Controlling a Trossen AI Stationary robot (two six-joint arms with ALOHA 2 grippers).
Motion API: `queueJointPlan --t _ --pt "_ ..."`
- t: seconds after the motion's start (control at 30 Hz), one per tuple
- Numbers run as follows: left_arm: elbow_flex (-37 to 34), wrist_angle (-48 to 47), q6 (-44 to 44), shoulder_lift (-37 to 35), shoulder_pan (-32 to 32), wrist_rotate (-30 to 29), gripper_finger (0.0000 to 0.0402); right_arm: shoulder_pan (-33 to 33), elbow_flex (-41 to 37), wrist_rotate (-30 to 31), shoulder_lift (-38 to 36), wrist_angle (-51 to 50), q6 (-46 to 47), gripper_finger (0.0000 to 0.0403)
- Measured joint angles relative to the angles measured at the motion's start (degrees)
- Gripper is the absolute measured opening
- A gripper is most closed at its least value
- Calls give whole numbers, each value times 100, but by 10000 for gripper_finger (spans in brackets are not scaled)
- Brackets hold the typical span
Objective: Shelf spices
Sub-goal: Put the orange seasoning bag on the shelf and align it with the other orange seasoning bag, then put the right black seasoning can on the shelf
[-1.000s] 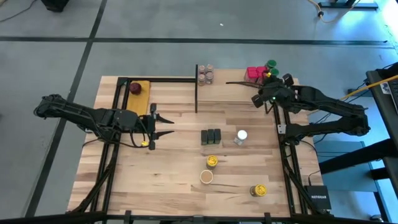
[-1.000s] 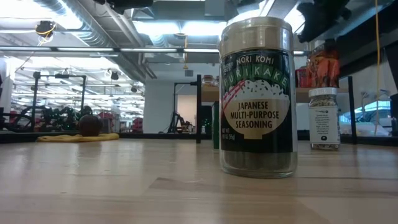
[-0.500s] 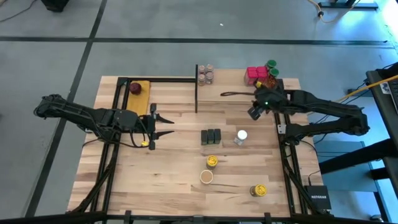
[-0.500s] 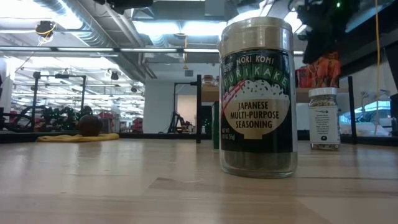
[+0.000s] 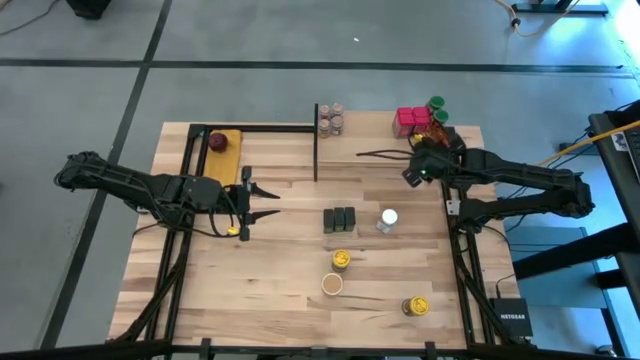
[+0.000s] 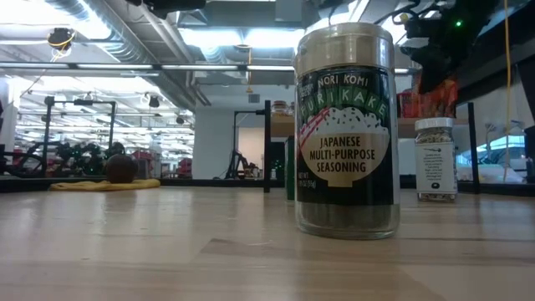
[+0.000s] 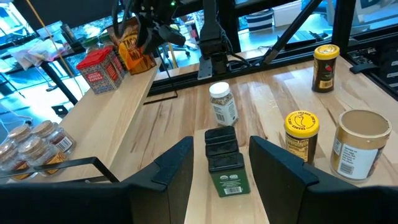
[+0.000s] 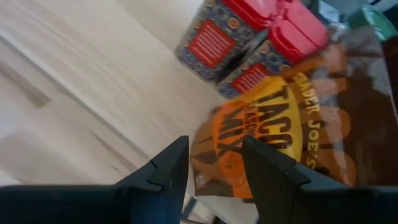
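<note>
The pale wood shelf board [image 5: 375, 140] on its black frame carries red boxes [image 5: 411, 119] at its right end. The right gripper [image 5: 412, 176] is nearing the orange taco-mix packet [image 8: 261, 146], fingers apart, empty. The left gripper [image 5: 262, 201] waits, parted.

Shelf [image 5: 380, 140] w/ red boxes [image 5: 411, 119].

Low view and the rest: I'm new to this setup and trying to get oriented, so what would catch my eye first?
The furikake jar fills the low view, standing close to that camera on the table. From above, three dark tins sit mid-table beside a white-lidded jar. At the shelf, the right gripper hangs over an orange taco mix packet beside red boxes.
</note>
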Motion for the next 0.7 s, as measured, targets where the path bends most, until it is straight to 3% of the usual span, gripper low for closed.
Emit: queueJointPlan --t 0.4,0.57,0.7 --pt "0 -2 0 0 0 2 150 0 1 70 -3 -140 99 154" --pt "0 -3 0 -2 0 1 150 21 452 -1015 -36 -373 303 154" --pt "0 -70 -15 -2 0 2 150 439 1008 -1871 -115 -545 809 154"
